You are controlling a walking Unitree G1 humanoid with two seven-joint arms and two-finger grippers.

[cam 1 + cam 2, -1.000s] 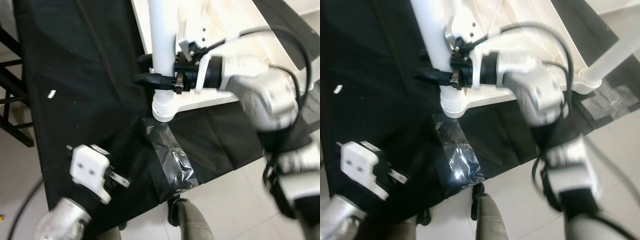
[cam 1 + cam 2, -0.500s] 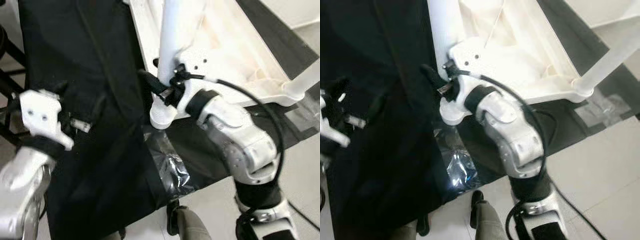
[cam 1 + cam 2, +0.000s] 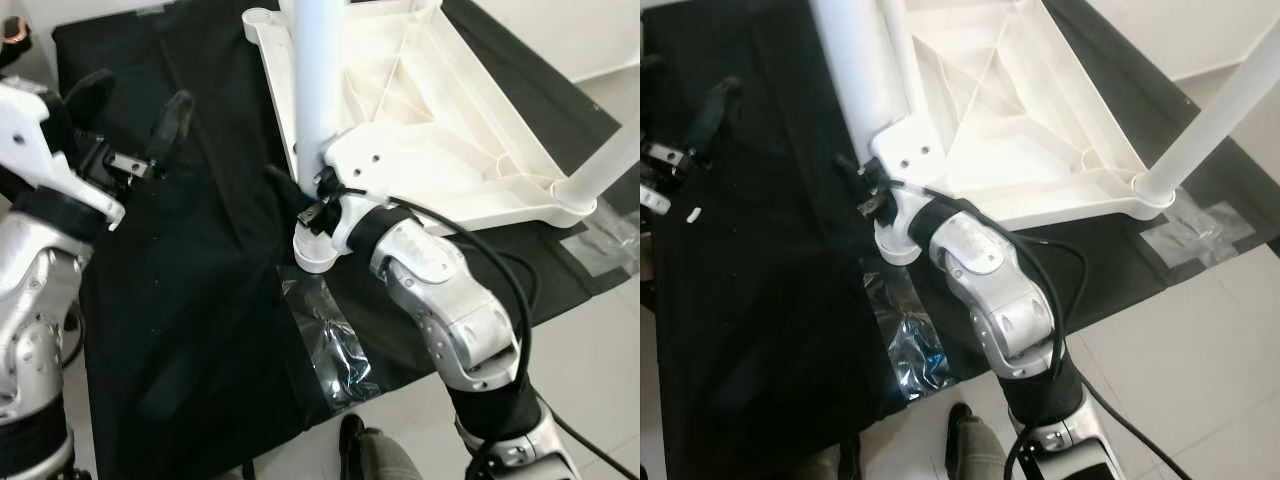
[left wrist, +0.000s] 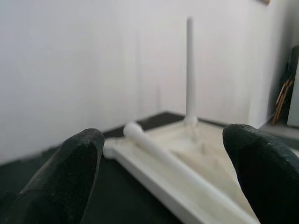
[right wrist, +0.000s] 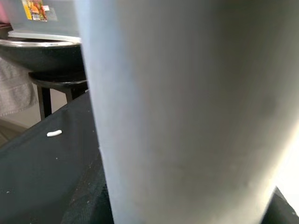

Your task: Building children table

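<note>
A white plastic table top [image 3: 470, 140] lies upside down on a black cloth [image 3: 200, 300]. One white leg [image 3: 318, 90] stands upright in its near left corner socket [image 3: 318, 250]. My right gripper [image 3: 300, 195] is shut on this leg just above the socket, and the leg's surface [image 5: 187, 112] sits close before the right wrist camera. A second leg [image 3: 1215, 105] stands at the right corner. My left gripper [image 3: 130, 105] is raised at the far left, open and holding nothing, its fingers [image 4: 70, 172] pointing toward the far wall.
A shiny taped patch [image 3: 335, 345] lies on the cloth near its front edge. A small white piece [image 3: 694, 213] rests on the cloth at the left. Tiled floor [image 3: 1180, 330] runs along the right. A dark stand with a bowl [image 5: 42, 51] is beyond the cloth.
My left arm has risen from low at the front left to high at the far left, its gripper still open. The right gripper has stayed on the leg while the camera shifted.
</note>
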